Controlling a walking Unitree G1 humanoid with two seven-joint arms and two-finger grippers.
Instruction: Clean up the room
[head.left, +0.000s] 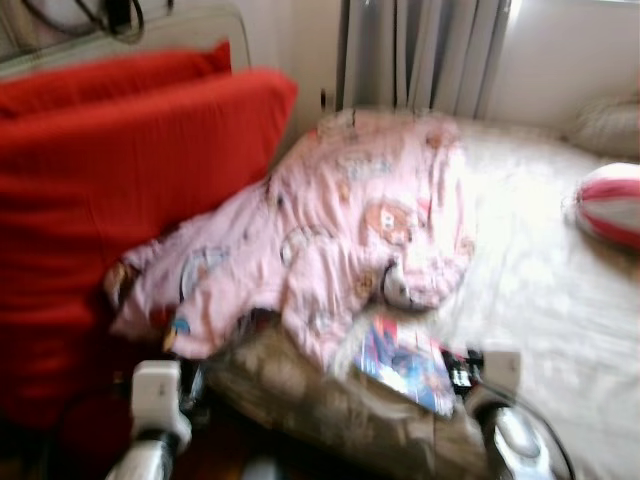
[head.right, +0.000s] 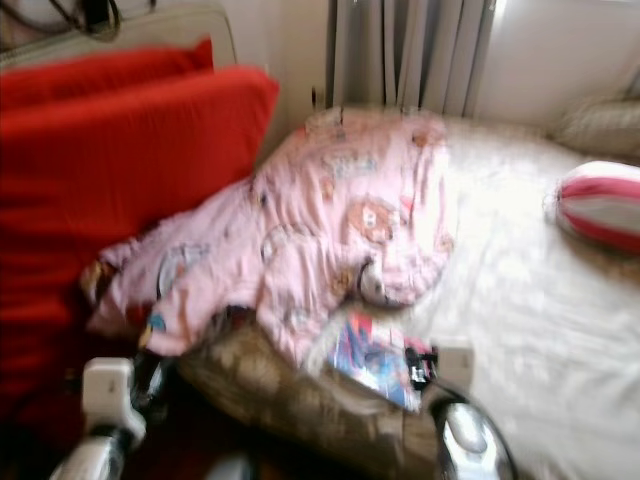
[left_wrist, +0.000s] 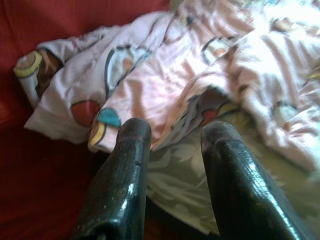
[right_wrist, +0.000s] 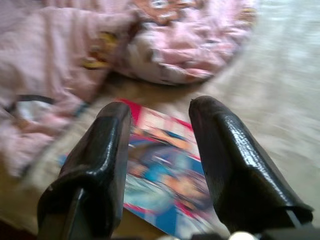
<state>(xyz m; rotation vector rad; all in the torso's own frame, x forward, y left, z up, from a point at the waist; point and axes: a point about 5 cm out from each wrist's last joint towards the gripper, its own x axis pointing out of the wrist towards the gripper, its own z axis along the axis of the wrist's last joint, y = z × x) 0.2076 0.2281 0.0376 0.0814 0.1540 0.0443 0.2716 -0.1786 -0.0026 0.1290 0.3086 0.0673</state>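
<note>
Bed (head.left: 560, 290) with pale sheet beside red cushions (head.left: 110, 180); crumpled pink blanket (head.left: 340, 230) on its left side, colourful booklet (head.left: 405, 365) at the near edge. Left gripper (left_wrist: 172, 137) and right gripper (right_wrist: 160, 117): jaws apart, empty, the right over the booklet

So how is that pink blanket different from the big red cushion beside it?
The pink blanket is pale, printed with cartoon figures and lies crumpled in folds on the bed; the red cushion is plain, deep red and smooth. The blanket sprawls low and flat, while the cushion stands up tall at the robot's left. Both are soft bedding, and the blanket's edge lies against the cushion.
</note>
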